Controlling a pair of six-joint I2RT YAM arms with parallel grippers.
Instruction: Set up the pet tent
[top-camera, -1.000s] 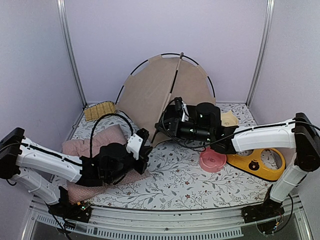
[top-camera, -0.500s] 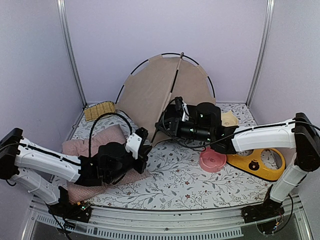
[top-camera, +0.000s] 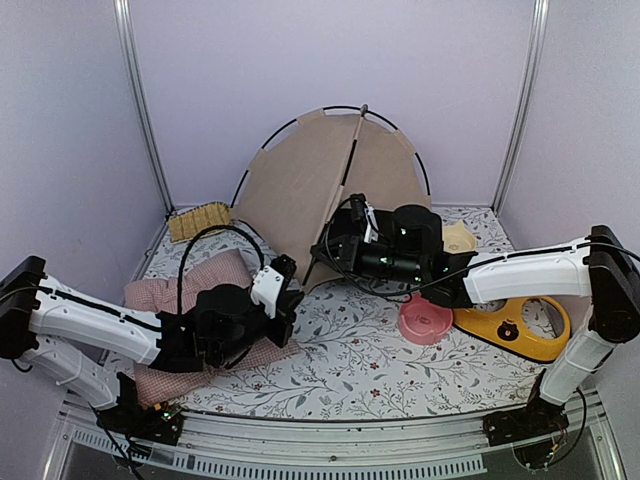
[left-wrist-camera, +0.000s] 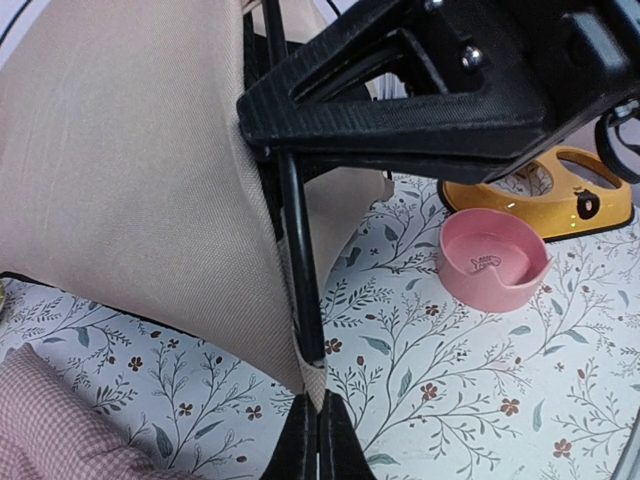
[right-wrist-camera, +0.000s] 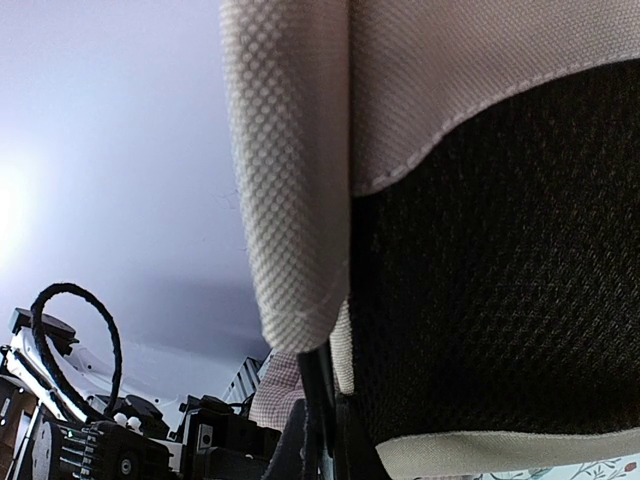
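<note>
We have the large beige fabric pet tent (top-camera: 300, 180), with its thin black poles, standing half-raised at the back of the floral-print table (top-camera: 350, 350). It leans towards the rear wall, and its front seam ends well above the cloth between our two arms. Our left gripper (left-wrist-camera: 316, 432) is closed on the bottom corner of that seam, where the fabric tab and the end of the straight black pole (left-wrist-camera: 298, 260) meet. Our right gripper (right-wrist-camera: 322, 440) is clamped higher up the same edge, pinching pole and fabric together beside the black mesh panel (right-wrist-camera: 500, 280). The step in hand, as we judge it, is drawing this front leg out so the frame stands by itself. To do it well we should pin the low corner to the table as a pivot and let the right arm guide the pole outward slowly, so the fabric tightens evenly rather than twisting. The round pink plastic bowl (left-wrist-camera: 493, 258) sits near on the right and the pink checked cushion (top-camera: 190, 285) on the left. The foot should land between them, touching neither.
</note>
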